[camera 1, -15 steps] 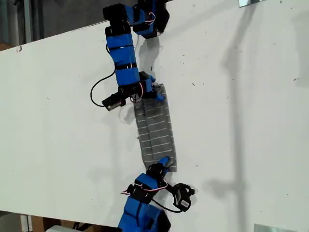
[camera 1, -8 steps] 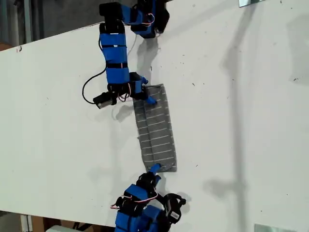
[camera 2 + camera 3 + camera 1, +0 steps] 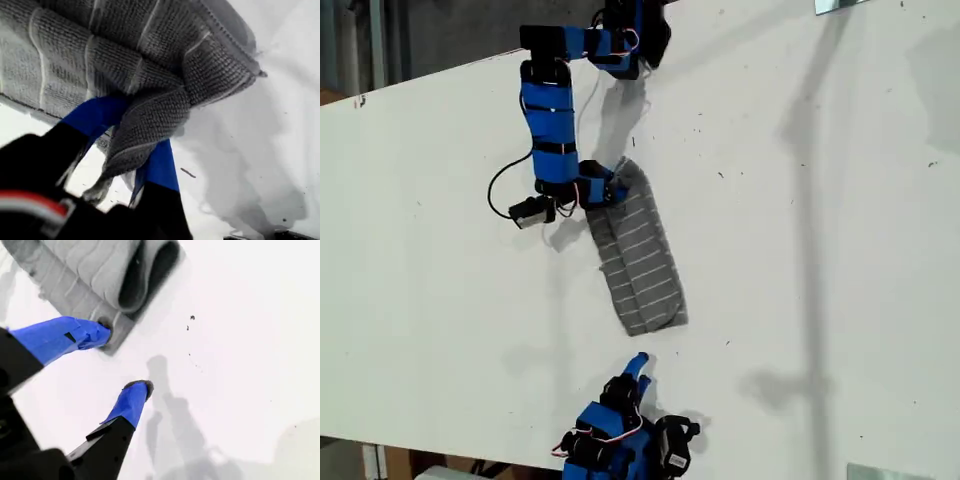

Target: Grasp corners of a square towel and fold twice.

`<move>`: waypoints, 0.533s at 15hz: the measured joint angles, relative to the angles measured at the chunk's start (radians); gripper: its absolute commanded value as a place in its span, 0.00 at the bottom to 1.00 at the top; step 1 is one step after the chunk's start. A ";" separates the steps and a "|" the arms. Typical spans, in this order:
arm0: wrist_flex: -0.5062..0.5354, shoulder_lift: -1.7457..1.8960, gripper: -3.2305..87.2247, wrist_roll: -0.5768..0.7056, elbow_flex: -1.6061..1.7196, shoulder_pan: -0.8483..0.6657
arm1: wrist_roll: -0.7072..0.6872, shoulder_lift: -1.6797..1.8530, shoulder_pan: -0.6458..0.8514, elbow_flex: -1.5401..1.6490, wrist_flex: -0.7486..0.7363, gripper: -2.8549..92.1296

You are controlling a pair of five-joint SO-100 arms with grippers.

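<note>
Towel [image 3: 638, 262] corner's pinched in my first gripper [image 3: 131, 156]; my second gripper [image 3: 125, 359] gapes empty; I'd lift slow, keep the fold aligned

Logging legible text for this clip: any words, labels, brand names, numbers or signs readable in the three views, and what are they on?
None can be read in any view.
The square grey striped cloth towel carries only thin white stripes, no tag or print.
The blue-taped arm segments and both pincers, my first gripper and my second gripper, show no lettering.
The white table has only small dark specks, not characters.
</note>
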 measured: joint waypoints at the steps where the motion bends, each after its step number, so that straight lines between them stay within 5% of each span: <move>1: -0.011 0.029 0.27 0.000 0.032 -0.015 | 0.025 0.049 0.003 0.078 -0.026 0.03; 5: -0.044 0.097 0.27 0.005 0.118 -0.040 | 0.178 0.451 0.012 0.548 -0.064 0.03; 8: -0.064 0.100 0.27 0.055 0.156 -0.114 | 0.354 0.873 -0.133 0.701 0.100 0.03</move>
